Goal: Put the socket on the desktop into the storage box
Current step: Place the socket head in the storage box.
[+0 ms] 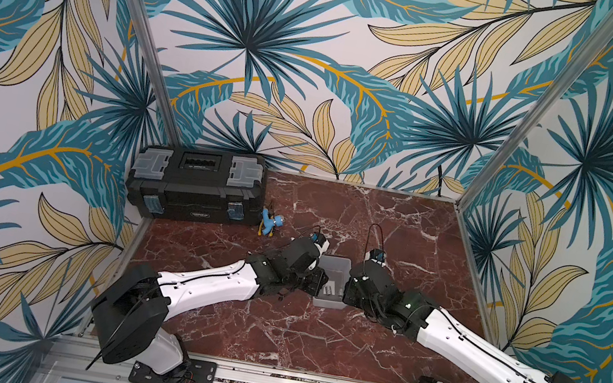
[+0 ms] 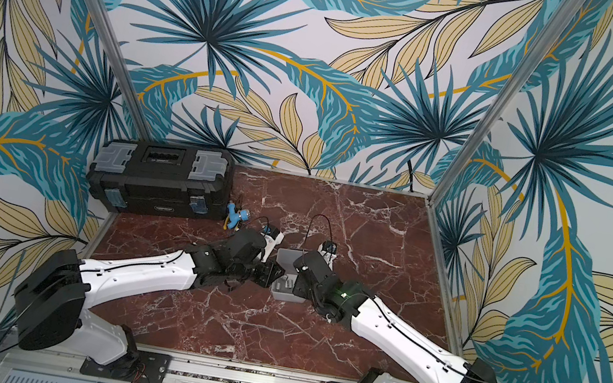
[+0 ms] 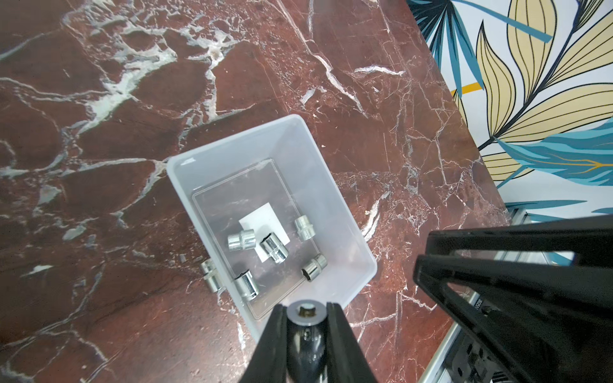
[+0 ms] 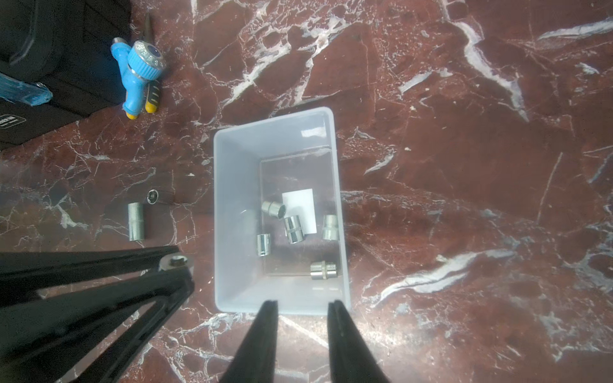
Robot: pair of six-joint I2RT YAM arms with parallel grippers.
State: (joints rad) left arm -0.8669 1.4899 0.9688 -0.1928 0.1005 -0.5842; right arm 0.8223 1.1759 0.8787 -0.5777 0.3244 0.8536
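- Pinching a short steel socket [image 3: 295, 315] by its round sides, the left claw [image 3: 305, 305] is clamped on it close beside the storage box [image 3: 185, 172]. The socket's hollow end faces the wrist camera.
- Right claw [image 4: 302, 302]: its black tapered fingers are parted with nothing between them, and it hangs over the box's short end wall.
- The box is translucent grey-white plastic, rectangular, with rounded corners and walls that taper inward. It stands on the red-brown, white-veined marble-patterned surface [image 3: 99, 132].
- A plain white square label [image 4: 300, 200] lies on the box floor.
- Five shiny cylindrical sockets [image 4: 293, 228] lie inside the box, one of them partly on the label.
- Outside the box, on the left arm's side, a longer silver socket [image 4: 136, 221] lies flat and a dark socket [image 4: 152, 196] stands on end just beside it.
- Farther from the box on that side lies a blue nozzle-shaped tool [image 4: 141, 66] with a ribbed round head. It touches a yellow-and-black handle [image 4: 153, 99].
- Past these stands a black toolbox [image 1: 196, 186] with grey latches; its badge is too small to read.
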